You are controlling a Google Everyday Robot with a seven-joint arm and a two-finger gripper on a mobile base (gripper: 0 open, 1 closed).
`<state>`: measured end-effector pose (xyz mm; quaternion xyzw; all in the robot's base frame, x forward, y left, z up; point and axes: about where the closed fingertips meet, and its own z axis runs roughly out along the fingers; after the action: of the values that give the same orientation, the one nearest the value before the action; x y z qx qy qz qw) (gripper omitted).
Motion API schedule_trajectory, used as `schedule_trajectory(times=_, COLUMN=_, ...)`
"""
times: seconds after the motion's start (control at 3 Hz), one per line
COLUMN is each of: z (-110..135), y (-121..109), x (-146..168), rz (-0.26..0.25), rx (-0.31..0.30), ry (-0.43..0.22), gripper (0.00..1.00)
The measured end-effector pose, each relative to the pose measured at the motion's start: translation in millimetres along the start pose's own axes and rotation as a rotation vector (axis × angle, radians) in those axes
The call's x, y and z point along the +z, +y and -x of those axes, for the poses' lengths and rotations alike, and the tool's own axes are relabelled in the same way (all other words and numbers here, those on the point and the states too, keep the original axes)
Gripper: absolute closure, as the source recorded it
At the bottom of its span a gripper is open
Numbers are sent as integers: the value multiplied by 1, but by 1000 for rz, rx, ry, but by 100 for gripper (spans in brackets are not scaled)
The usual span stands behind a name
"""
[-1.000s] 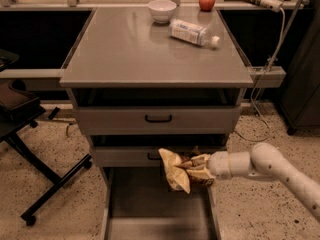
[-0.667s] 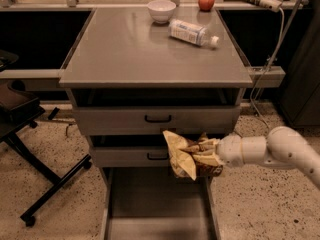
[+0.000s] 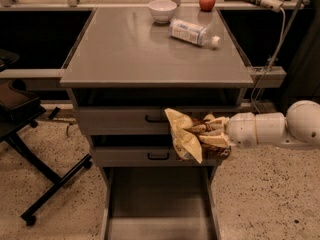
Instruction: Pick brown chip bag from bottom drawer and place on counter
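Note:
The brown chip bag (image 3: 189, 134) has tan-yellow ends and hangs in the air in front of the two upper drawers. My gripper (image 3: 212, 133) comes in from the right on a white arm and is shut on the bag. The bottom drawer (image 3: 159, 204) is pulled open below it, and its flat grey floor shows nothing on it. The counter (image 3: 145, 49) is the grey top of the cabinet, above and behind the bag.
A white bowl (image 3: 162, 10), a red apple (image 3: 207, 1) and a clear plastic bottle (image 3: 193, 33) lying on its side are at the back of the counter. A black chair base (image 3: 35, 164) stands at the left. A cable (image 3: 272, 49) hangs at the right.
My gripper has lifted the chip bag upward and a little to the right, from just above the bottom drawer to the height of the upper drawers.

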<state>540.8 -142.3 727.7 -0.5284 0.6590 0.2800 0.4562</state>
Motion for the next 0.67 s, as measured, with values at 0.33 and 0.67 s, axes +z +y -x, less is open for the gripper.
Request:
schedule_trajectory(times=0.33, z=41, y=-20, x=-30, rz=-24, rx=-32, ry=-27, gripper=100)
schedule_trajectory(times=0.67, z=123, y=-41, x=-86, rz=-43, rx=-102, ry=-63, gripper=100)
